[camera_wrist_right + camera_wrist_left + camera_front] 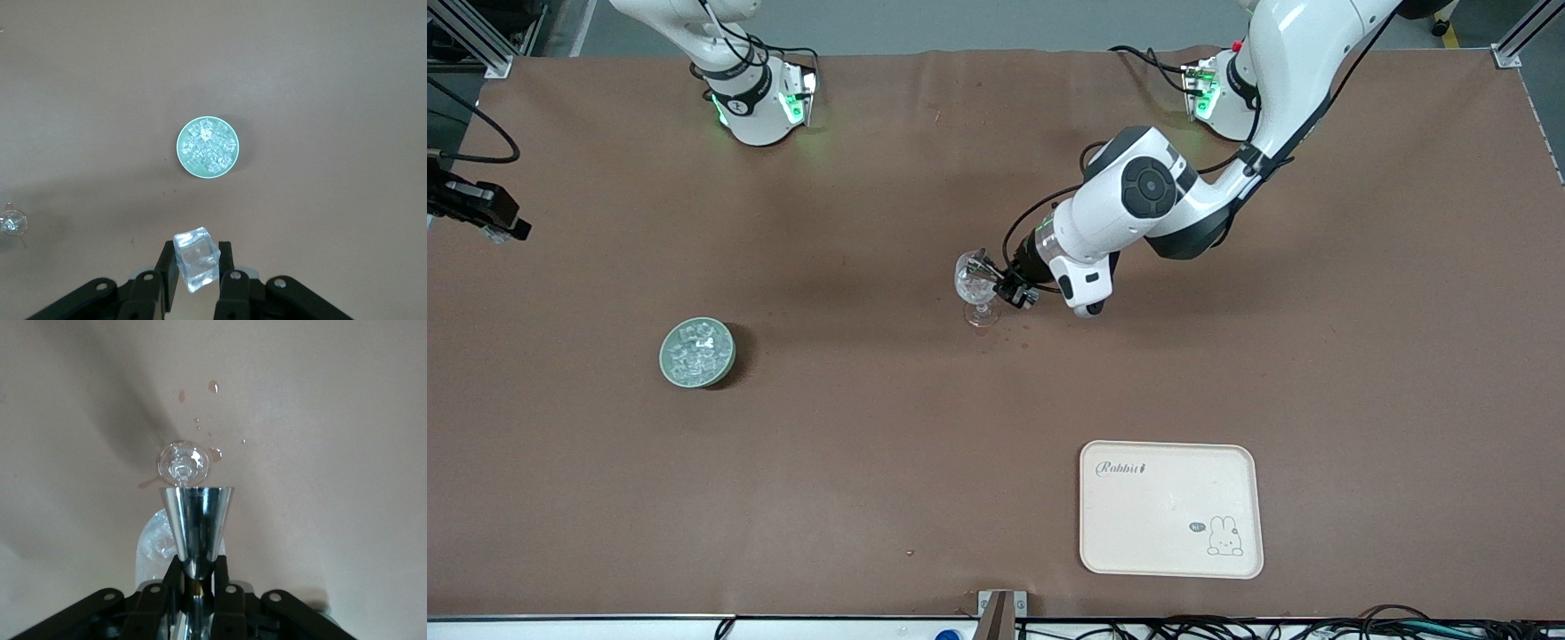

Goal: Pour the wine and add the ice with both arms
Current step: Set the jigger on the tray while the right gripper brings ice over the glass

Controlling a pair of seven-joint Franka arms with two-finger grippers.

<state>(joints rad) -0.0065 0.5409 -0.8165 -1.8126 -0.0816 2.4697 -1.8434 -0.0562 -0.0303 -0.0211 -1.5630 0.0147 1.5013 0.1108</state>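
The left claw (pixel 996 276) sits low over the middle of the brown worktop (pixel 871 462), its fingers clamped on a shiny metal jigger (pixel 196 523), a cone-shaped measuring cup. The jigger is right beside the bowl of the clear stemmed glass (pixel 976 289); whether they touch cannot be told. The glass stands upright on the worktop, and in the left wrist view its round foot (pixel 183 463) shows just past the jigger's wide mouth. Small reddish droplets (pixel 213 386) lie scattered on the worktop around the foot. The right claw (pixel 193 277) is up in the air over the worktop, on the far side of the ice dish from the front camera, with its fingers closed on a single clear ice cube (pixel 196 259). The rest of the ice (pixel 696 348) lies heaped in a round green dish (pixel 670 369) that rests on the worktop toward the right arm's end, well apart from the glass. A cream tray (pixel 1170 508) with a rabbit drawing lies nearer to the front camera than the glass, toward the left arm's end.
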